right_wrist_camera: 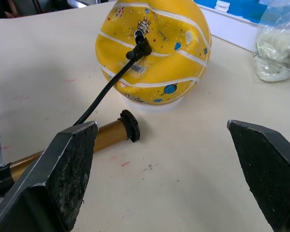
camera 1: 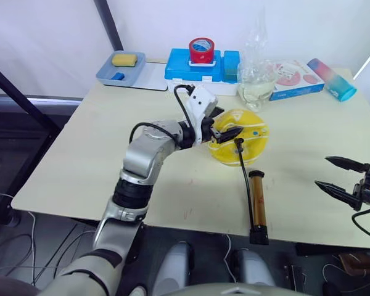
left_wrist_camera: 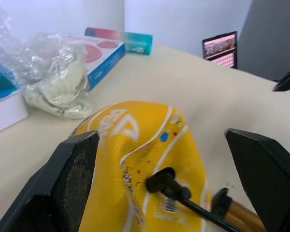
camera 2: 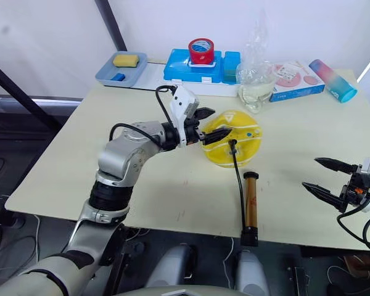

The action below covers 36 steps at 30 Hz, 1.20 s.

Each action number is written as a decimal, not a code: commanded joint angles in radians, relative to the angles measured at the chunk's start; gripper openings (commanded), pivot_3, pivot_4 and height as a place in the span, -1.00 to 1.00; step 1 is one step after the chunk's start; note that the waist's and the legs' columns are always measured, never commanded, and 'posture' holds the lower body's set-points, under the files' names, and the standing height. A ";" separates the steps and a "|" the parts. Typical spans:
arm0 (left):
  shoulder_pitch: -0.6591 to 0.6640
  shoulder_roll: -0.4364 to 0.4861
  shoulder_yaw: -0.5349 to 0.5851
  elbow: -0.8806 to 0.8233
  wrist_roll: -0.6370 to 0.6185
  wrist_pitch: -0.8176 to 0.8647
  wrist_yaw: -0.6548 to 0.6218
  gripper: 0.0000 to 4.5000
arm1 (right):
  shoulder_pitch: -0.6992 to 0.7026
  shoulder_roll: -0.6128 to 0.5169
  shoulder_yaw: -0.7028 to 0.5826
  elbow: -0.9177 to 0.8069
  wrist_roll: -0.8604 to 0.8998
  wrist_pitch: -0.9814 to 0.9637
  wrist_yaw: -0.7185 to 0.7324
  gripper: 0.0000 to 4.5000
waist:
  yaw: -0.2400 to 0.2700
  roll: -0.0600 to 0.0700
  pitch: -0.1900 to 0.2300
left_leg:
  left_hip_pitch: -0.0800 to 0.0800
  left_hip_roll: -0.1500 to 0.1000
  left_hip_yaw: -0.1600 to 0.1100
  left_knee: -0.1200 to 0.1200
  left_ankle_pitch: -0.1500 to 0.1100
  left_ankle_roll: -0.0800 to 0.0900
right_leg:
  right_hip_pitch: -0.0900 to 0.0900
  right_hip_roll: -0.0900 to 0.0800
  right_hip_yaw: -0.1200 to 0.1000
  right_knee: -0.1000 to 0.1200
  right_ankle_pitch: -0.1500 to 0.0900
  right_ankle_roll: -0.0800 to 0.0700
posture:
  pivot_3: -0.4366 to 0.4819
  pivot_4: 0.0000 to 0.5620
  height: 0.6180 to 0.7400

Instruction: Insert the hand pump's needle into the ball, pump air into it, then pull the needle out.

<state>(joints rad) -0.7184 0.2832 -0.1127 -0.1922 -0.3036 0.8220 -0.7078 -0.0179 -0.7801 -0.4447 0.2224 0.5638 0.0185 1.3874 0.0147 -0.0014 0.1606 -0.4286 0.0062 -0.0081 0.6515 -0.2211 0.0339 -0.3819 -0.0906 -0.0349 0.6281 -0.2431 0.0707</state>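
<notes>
1. Right now the left gripper is at the ball, fingers spread wide, one finger on either side of the ball's near edge; no firm grip can be made out.
2. Ball, yellow and saggy, sits on the table directly ahead of that gripper, on a small white base.
3. Needle fitting is plugged into the ball's valve, just beyond the left fingertips; the pin itself is too small to see.
4. Black hose runs from the fitting back to the hand pump, which lies flat on the table, just beside the ball and between the two grippers.
5. Right gripper hovers to the right of the pump, over the table's right side, fingers spread and holding nothing.
</notes>
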 commanded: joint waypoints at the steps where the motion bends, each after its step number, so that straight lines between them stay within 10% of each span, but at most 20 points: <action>1: 0.099 0.087 0.074 -0.113 -0.072 -0.037 -0.070 0.97 | -0.002 0.001 -0.011 -0.020 0.028 -0.006 0.011 1.00 | -0.005 0.001 0.000 | 0.001 0.001 0.000 0.000 0.000 0.000 | 0.000 0.000 0.001 0.000 0.000 0.000 | -0.05 -0.47 0.99; 22: 0.796 0.438 0.335 -0.145 -0.201 -0.401 -0.412 0.97 | 0.055 -0.016 -0.030 0.035 0.016 -0.067 0.065 1.00 | 0.000 0.000 0.002 | 0.012 0.007 0.009 -0.001 -0.003 0.004 | 0.002 0.001 0.015 0.005 -0.002 -0.006 | -0.05 -0.47 0.99; 36: 0.641 0.351 0.064 -0.200 -0.184 -0.224 -0.279 0.97 | 0.114 -0.018 -0.036 0.007 0.020 -0.087 0.100 1.00 | 0.004 0.000 0.002 | 0.013 0.009 0.014 0.000 -0.003 0.004 | 0.000 0.002 0.020 0.006 -0.002 -0.006 | -0.05 -0.47 0.99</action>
<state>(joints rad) -0.0384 0.6472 -0.0060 -0.3559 -0.4917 0.5607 -1.0182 0.0900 -0.7813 -0.4513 0.2523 0.5670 -0.0508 1.4807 0.0183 -0.0018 0.1629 -0.4153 0.0152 0.0059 0.6515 -0.2239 0.0380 -0.3817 -0.0881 -0.0146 0.6355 -0.2448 0.0648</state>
